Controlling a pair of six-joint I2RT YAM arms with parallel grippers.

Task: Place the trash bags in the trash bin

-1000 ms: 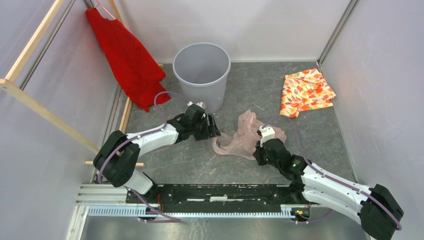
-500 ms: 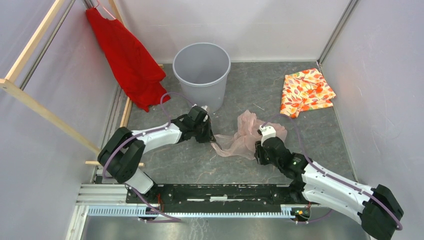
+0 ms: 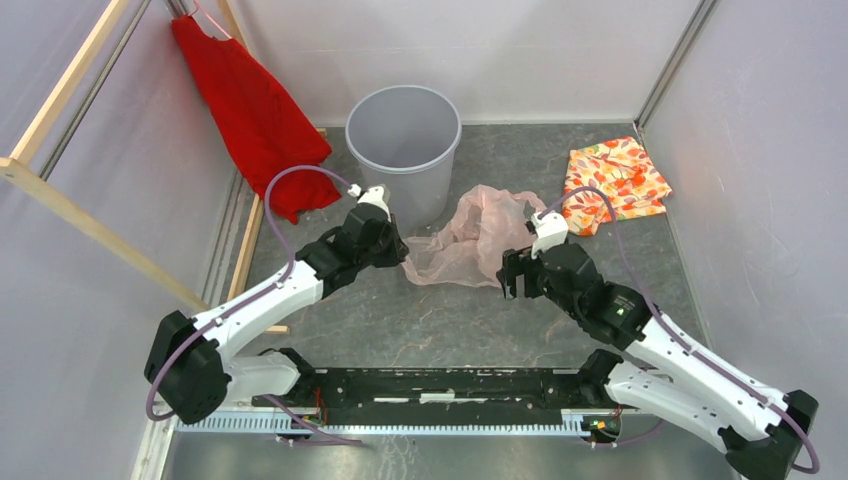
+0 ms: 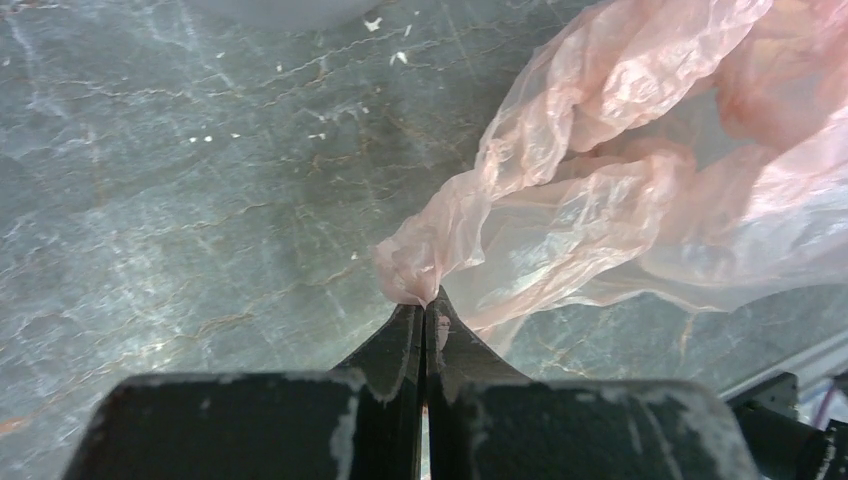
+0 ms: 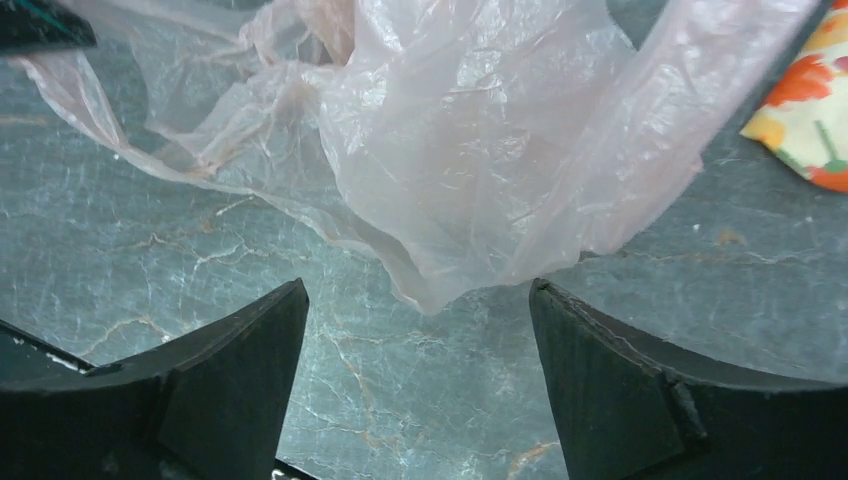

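The left jaws pinch a corner of the pale pink trash bag [image 3: 470, 240], near the grey trash bin [image 3: 425, 190]; the right jaws stand wide, gripping nothing.

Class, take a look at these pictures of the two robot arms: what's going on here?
The left gripper is shut on a twisted corner of the thin, crinkly, translucent pale pink plastic bag. The right gripper stands open at the bag's other side, gripping nothing. The bag is spread on the grey marbled table between the two arms, close to the round light grey plastic bin but not yet inside it.
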